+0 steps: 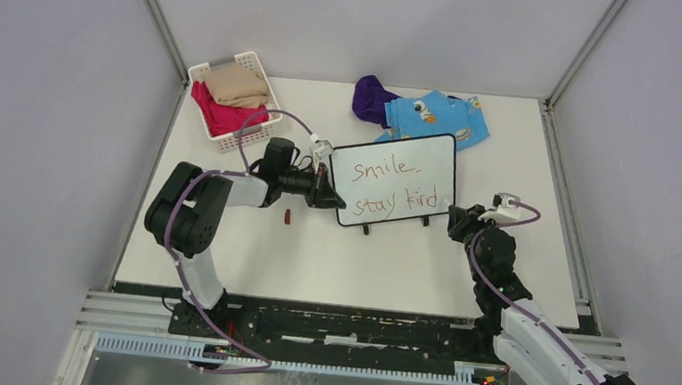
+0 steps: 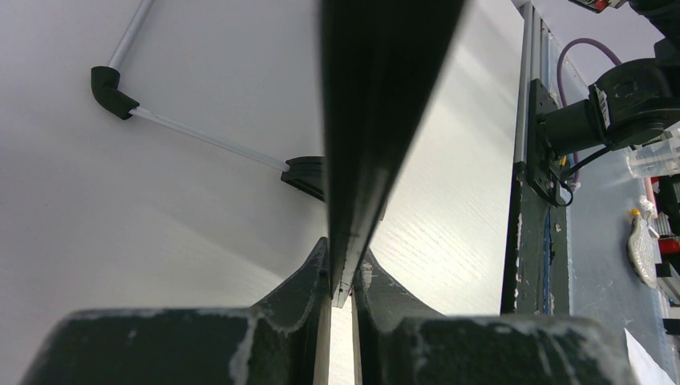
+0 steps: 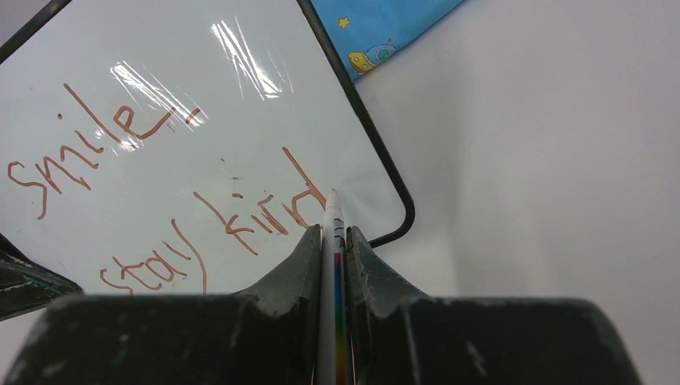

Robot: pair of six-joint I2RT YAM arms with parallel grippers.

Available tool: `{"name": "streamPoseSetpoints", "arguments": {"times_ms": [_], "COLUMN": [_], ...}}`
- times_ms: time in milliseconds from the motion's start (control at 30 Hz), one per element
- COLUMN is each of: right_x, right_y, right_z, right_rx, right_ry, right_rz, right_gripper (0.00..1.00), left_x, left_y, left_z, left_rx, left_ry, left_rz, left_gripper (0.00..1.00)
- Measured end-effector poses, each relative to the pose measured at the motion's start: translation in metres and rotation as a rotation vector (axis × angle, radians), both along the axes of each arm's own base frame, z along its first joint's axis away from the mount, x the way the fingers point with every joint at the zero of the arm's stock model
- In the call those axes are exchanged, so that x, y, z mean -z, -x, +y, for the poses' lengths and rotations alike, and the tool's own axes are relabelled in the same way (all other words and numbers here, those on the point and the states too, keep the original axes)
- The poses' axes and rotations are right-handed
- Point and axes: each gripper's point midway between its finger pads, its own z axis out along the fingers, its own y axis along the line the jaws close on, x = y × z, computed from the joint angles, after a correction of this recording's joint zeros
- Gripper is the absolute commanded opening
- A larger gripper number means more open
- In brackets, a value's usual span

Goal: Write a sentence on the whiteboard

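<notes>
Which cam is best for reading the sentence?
Top external: the sentence shows whole, both lines legible. Right wrist shows it larger but tilted, with "stay" partly hidden by the right gripper. Left wrist sees only the whiteboard edge-on, no writing.

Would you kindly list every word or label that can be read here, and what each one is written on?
"smile", then a short dash: upper line of the sentence, on the whiteboard.
"stay kind": lower line, same whiteboard.
Marker: a colour stripe only, no readable print.
Blue cloth: cartoon prints, no words.
</notes>
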Motion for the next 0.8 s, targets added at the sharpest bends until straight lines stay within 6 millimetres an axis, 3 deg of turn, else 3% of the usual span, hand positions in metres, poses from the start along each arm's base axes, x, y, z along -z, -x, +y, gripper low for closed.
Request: {"name": "streamPoseSetpoints", "arguments": {"times_ms": [800], "right_x": [0.025], "right_y": [0.002], "right_z": [-0.004], "right_rx": [0.003], "right_ry": [0.019], "right_rz": [0.072], "right_gripper": [0.0], "left_x": [0.0], "left_y": [0.0], "left_z": [0.0], "left_rx": [0.0], "left_ry": [0.0], "left_rz": [0.0], "left_gripper": [0.02]}}
